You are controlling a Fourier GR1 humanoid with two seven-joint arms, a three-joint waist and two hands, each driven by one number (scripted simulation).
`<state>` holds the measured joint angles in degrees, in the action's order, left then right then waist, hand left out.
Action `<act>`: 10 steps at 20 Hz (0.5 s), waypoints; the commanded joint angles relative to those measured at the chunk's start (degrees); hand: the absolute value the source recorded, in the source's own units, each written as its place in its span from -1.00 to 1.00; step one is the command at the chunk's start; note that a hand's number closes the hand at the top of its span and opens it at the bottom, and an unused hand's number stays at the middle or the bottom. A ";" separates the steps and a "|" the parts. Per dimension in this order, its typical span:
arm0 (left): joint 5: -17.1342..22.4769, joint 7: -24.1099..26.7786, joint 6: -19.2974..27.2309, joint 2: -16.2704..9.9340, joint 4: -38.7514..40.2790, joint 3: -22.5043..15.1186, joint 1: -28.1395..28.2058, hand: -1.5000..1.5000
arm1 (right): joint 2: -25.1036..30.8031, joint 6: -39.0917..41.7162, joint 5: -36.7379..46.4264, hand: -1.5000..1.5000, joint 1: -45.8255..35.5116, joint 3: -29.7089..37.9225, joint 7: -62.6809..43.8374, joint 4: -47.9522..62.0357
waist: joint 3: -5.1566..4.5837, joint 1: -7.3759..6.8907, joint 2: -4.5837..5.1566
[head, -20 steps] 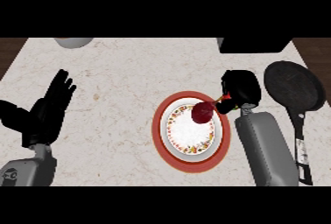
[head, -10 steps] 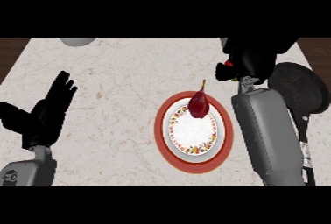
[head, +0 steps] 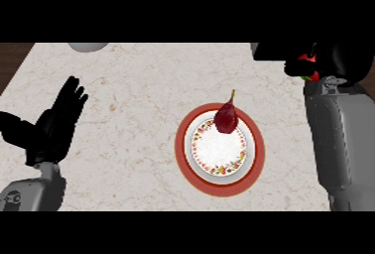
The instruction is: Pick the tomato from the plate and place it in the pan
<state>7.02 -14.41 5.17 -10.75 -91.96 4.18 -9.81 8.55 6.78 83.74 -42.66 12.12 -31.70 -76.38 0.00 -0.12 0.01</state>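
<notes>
1. The right hand [head: 316, 63] is up at the far right, fingers curled round something red, seemingly the tomato [head: 310, 68].
2. On the plate [head: 217, 182] only a dark red pear-like fruit [head: 225, 117] is visible.
3. The left hand [head: 55, 124] rests open at the left, fingers straight.
4. This looks like the carrying step; the pan can't be made out here, so next comes lowering and release over it.

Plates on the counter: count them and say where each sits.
1. The plate, red-rimmed, sits right of the counter's middle, with a dark red fruit on its far edge. The right forearm might hide something more.
</notes>
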 commanded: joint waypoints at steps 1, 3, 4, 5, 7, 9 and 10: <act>1.43 -1.16 -1.64 -0.77 -0.91 0.88 0.34 0.00 | 5.14 -5.91 -3.27 1.00 -1.23 5.39 2.81 6.02 | 0.02 -0.39 0.13; -1.67 2.60 0.50 1.23 2.68 -0.42 -1.06 0.00 | 8.02 -6.14 -6.04 1.00 1.31 7.68 5.76 4.40 | 0.01 0.10 0.13; 0.60 2.40 -1.76 -0.16 0.21 0.83 2.60 0.00 | 10.64 -9.77 -8.41 1.00 4.20 10.40 10.18 5.18 | 0.05 -0.14 0.15; -1.67 1.61 0.29 1.78 1.07 -1.47 0.54 0.00 | 11.72 -10.26 -9.23 1.00 1.21 11.69 10.13 9.51 | 0.04 -0.25 0.23; -0.10 -0.49 -0.49 0.64 -2.00 -0.11 0.73 0.00 | 13.47 -12.69 -9.39 1.00 0.07 12.11 10.79 14.06 | 0.03 -0.51 0.14; -2.14 0.62 0.94 2.12 0.16 -1.41 0.21 0.00 | 16.05 -13.97 -13.10 1.00 1.87 14.45 15.60 16.14 | 0.03 -0.22 0.15; -0.73 0.83 -0.43 1.13 1.65 -0.11 -1.11 0.00 | 15.83 -17.40 -15.11 1.00 4.20 15.86 18.61 17.17 | 0.04 -0.12 0.21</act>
<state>6.36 -13.79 4.80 -9.97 -91.83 3.89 -9.53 21.24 -5.65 73.27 -40.41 24.29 -19.14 -64.11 0.03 -0.37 0.17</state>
